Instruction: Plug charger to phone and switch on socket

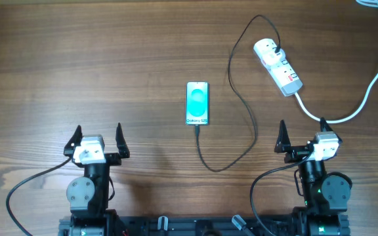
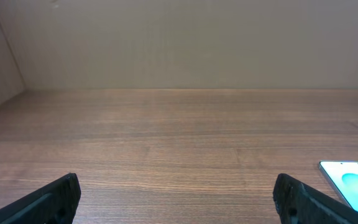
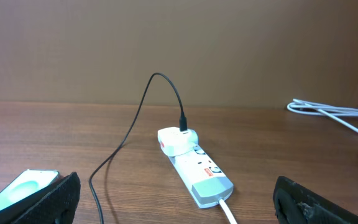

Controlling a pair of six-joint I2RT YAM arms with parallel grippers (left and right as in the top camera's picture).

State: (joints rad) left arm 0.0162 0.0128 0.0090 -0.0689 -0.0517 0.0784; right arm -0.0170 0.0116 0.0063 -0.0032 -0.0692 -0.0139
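Note:
The phone (image 1: 197,103) lies flat mid-table with its cyan screen lit; its edge also shows in the left wrist view (image 2: 350,185) and the right wrist view (image 3: 18,189). The black charger cable (image 1: 244,105) runs from the white adapter on the socket (image 1: 278,66) in a long loop, and its tip (image 1: 197,128) sits at the phone's near end. The socket (image 3: 195,169) lies at the back right with its thick white lead. My left gripper (image 1: 98,138) is open and empty, left of the phone. My right gripper (image 1: 302,132) is open and empty, in front of the socket.
The socket's thick white lead (image 1: 366,92) curves off past the right edge and shows in the right wrist view (image 3: 328,112). A plain wall stands behind the table.

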